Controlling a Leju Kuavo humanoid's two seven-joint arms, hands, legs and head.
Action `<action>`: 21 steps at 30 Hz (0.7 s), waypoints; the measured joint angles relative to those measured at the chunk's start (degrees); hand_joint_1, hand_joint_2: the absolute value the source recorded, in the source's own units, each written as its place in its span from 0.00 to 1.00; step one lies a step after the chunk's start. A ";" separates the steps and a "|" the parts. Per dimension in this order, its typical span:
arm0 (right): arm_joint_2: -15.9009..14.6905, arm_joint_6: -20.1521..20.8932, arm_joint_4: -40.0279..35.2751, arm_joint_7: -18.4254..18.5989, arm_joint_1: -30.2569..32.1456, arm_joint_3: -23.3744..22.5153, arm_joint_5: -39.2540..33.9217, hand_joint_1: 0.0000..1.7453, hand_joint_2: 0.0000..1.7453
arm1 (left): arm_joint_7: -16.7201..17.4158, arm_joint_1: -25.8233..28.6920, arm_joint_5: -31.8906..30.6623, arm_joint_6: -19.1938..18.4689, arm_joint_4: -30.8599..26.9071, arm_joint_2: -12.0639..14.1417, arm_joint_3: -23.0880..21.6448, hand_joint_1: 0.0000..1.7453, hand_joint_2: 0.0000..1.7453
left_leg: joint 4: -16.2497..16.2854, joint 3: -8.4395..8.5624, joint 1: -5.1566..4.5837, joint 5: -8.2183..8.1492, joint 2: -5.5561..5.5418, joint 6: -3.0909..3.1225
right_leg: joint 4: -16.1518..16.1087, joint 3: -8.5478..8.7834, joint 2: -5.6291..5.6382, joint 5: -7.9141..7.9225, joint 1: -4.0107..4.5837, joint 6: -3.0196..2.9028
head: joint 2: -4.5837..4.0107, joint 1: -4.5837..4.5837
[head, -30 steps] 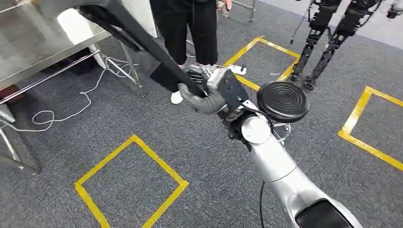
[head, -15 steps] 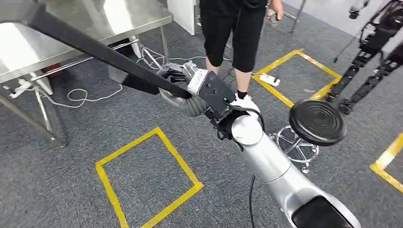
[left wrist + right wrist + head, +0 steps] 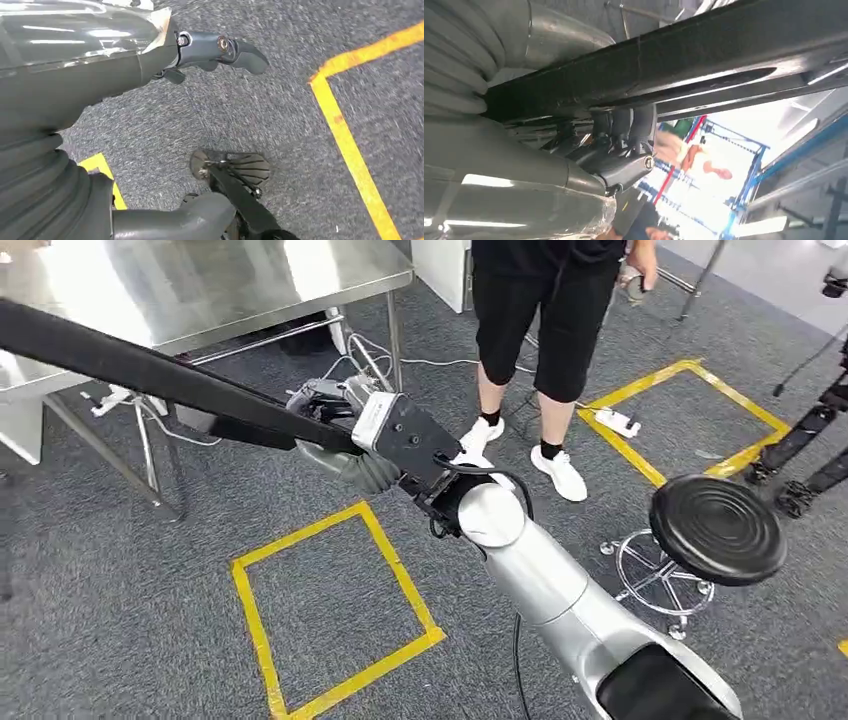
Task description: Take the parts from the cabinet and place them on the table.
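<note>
Right robot hand (image 3: 345, 435) grips long black part (image 3: 130, 368); part juts leftward, near steel table (image 3: 200, 290).

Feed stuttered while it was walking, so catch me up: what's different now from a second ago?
The robot has turned and the whole head view shifted: the steel table now sits closer ahead, the stool and the person slid right. That is camera motion, not the things moving. The right hand still grips the long black part, carried toward the table. Nothing was let go.
</note>
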 joint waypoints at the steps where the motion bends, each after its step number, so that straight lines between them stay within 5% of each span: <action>1: 0.15 0.00 0.04 -0.07 -0.21 0.15 -0.04 1.00 1.00 | 0.00 -0.01 0.00 0.00 0.00 0.04 0.07 0.00 1.00 | -5.10 2.77 -0.18 2.26 1.79 0.43 | -0.01 0.37 -0.46 -0.36 0.07 0.21 | 0.00 0.04; 2: 0.30 0.00 0.15 -0.24 -0.45 0.30 -0.11 1.00 1.00 | 0.02 -0.16 0.02 0.00 0.00 0.04 0.15 0.00 1.00 | -7.44 4.12 -0.94 1.51 4.98 0.51 | -0.14 0.59 -0.87 -0.57 0.40 0.43 | 0.00 0.02; 3: 0.31 0.04 0.28 -0.48 -0.84 0.37 -0.24 1.00 1.00 | 0.02 -0.30 0.02 0.00 0.00 0.04 0.31 0.00 1.00 | -7.83 3.99 -1.31 1.64 4.24 0.87 | -0.10 0.52 -1.37 -0.77 1.14 0.75 | 0.02 0.04; 6: 0.52 0.07 0.94 -1.16 -1.05 0.66 -0.48 1.00 1.00 | 0.02 -0.33 0.09 0.00 0.00 0.04 0.39 0.00 1.00 | -8.06 3.84 -1.50 1.55 2.11 1.30 | -0.83 1.26 -3.37 -1.08 1.18 1.38 | 0.00 0.04; 7: 0.77 0.07 1.01 -1.27 -1.10 0.68 -0.50 1.00 1.00 | 0.02 -0.24 0.09 0.00 -0.02 0.04 0.46 0.00 1.00 | -9.07 4.73 -0.76 2.00 1.34 1.86 | -0.60 1.02 -3.55 -1.70 1.75 1.86 | 0.02 0.18; 8: 0.83 0.07 1.23 -1.38 -1.18 0.76 -0.57 1.00 1.00 | -0.02 -0.07 0.09 0.00 -0.02 -0.07 0.57 0.00 1.00 | -9.43 5.16 -0.94 1.97 0.81 1.90 | 0.73 1.07 -1.05 -2.26 1.11 1.90 | 0.00 0.33; 9: 0.85 0.07 1.40 -1.92 -1.53 0.79 -0.74 1.00 1.00 | 0.02 -0.26 0.09 0.00 -0.02 -0.07 0.74 0.00 1.00 | -9.45 5.25 -0.82 2.06 0.09 2.36 | 4.77 -0.88 1.47 -3.87 1.19 1.39 | 0.00 0.19; 11: 0.70 0.07 1.97 -2.27 -1.46 0.79 -0.90 1.00 1.00 | 0.02 -0.43 0.11 0.09 -0.02 -0.04 0.96 0.00 1.00 | -9.45 5.28 -0.82 1.97 -1.54 2.57 | 13.56 -5.77 2.97 -6.75 1.00 0.81 | 0.00 0.59; 13: 0.46 0.07 2.89 -2.29 -1.03 0.85 -0.96 1.00 1.00 | 0.02 -0.41 0.17 0.11 -0.02 -0.07 1.16 0.00 1.00 | -9.40 5.29 -0.84 1.92 -3.29 2.59 | 16.70 -8.69 3.22 -6.46 1.02 1.21 | 0.00 0.66; 15: 0.41 0.07 3.50 -2.32 -1.10 0.98 -0.96 1.00 1.00 | 0.04 -0.21 0.15 0.11 -0.02 -0.11 1.29 0.00 1.00 | -9.19 5.29 -0.83 1.83 -5.04 2.46 | 9.99 -6.67 3.50 -2.35 0.84 2.36 | 0.00 0.66; 17: 0.46 0.04 3.74 -2.49 -1.51 1.05 -0.98 1.00 1.00 | 0.04 -0.14 0.15 0.11 -0.02 -0.13 1.31 0.00 1.00 | -8.70 5.11 -0.75 1.55 -6.40 2.00 | 0.50 -2.89 6.72 1.54 0.18 3.03 | 0.00 0.70; 18: 0.50 0.04 3.89 -2.69 -1.61 1.11 -1.03 1.00 1.00 | 0.04 -0.17 0.17 0.15 -0.02 -0.13 1.33 0.00 1.00 | -8.33 4.82 -1.18 1.35 -7.12 1.66 | 0.09 -2.15 6.66 1.65 0.17 2.23 | 0.00 0.72; 21: 0.85 -0.02 4.35 -2.88 -1.62 1.14 -1.09 1.00 1.00 | 0.04 0.22 0.17 0.20 -0.02 -0.11 1.35 0.00 1.00 | -8.58 4.66 -0.54 1.52 -8.01 0.92 | 0.26 -2.23 5.47 1.75 0.84 1.11 | 0.00 0.70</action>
